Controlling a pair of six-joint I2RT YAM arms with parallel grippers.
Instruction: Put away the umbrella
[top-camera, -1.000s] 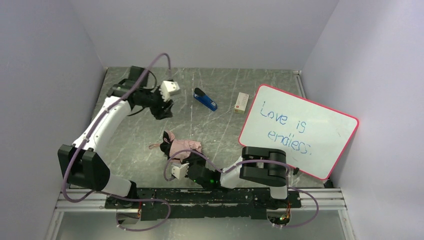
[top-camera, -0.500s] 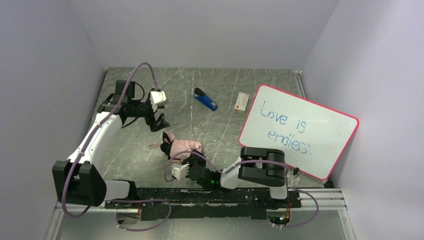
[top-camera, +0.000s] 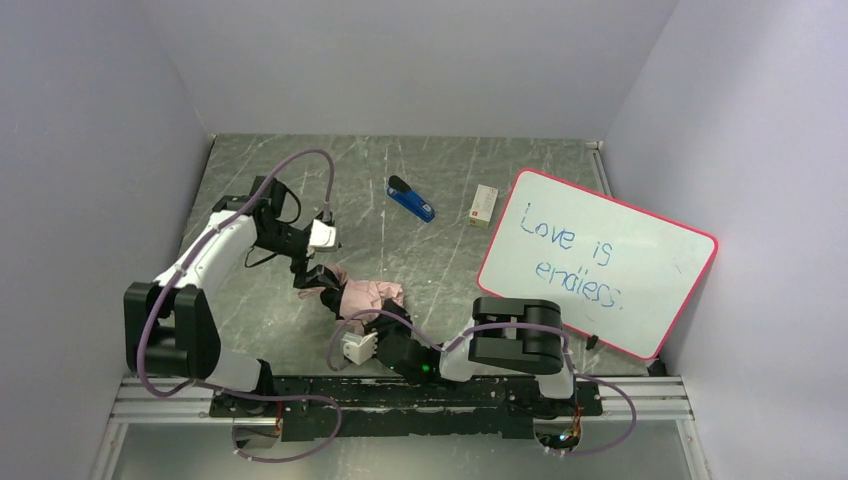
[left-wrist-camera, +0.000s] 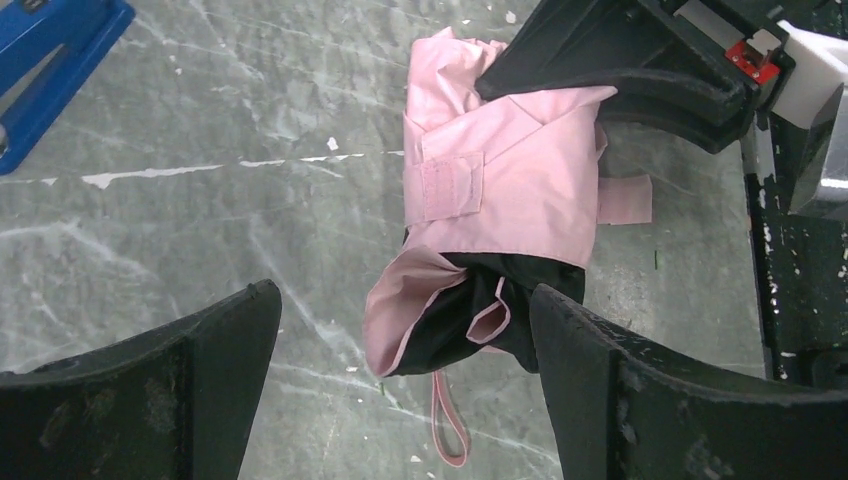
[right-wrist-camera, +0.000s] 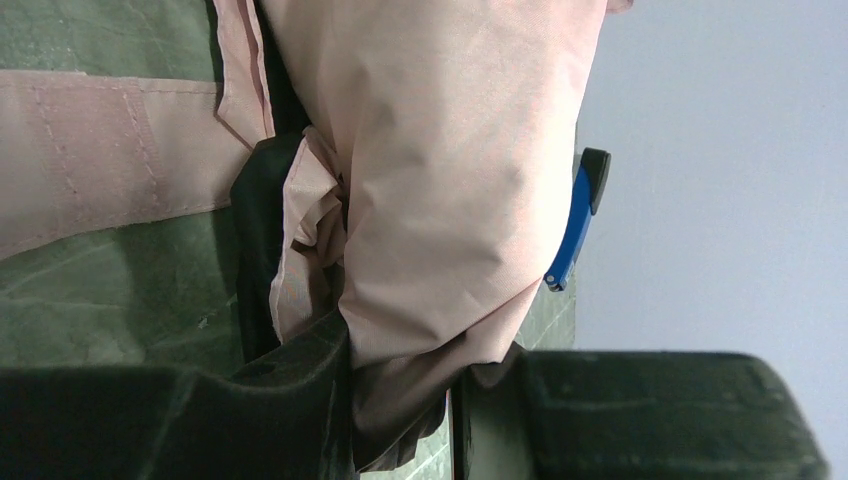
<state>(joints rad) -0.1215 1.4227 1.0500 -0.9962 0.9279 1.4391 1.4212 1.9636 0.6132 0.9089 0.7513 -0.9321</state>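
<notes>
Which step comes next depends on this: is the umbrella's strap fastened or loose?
Loose: the umbrella has its strap sticking out sideways, unwrapped, and the fastening patch on the fabric lies bare.

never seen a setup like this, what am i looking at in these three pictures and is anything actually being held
You are looking at two white-and-black robot arms bolted at the near edge of a grey marbled table. The wide picture is taken from above and behind them. The other two come from a small camera on each wrist, so the dark blocks at the bottom of those are that arm's own fingers.

On the table lie a folded pale pink umbrella with black lining, a blue-and-black stapler and a small white box. A red-framed white board with handwriting is at the right.

The right gripper is closed on one end of the umbrella. The left gripper hangs wide open over the other end, holding nothing.
</notes>
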